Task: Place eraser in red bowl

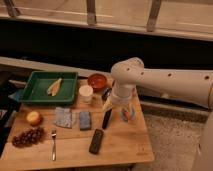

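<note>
Grapes [27, 137] and an apple [34, 117] lie at the left of a wooden table [125, 147], in front of a green tray [35, 91]. A fork [53, 144], a blue-grey pad [85, 120] and a white cup [86, 93] come next. The eraser [96, 141] lies flat near the front edge, well apart from the red bowl [97, 80] at the back and from the cup. Right of the bowl a white arm [165, 82] bends down. Its gripper [114, 104] hangs over a small clear cup, fingers apart, holding nothing.
</note>
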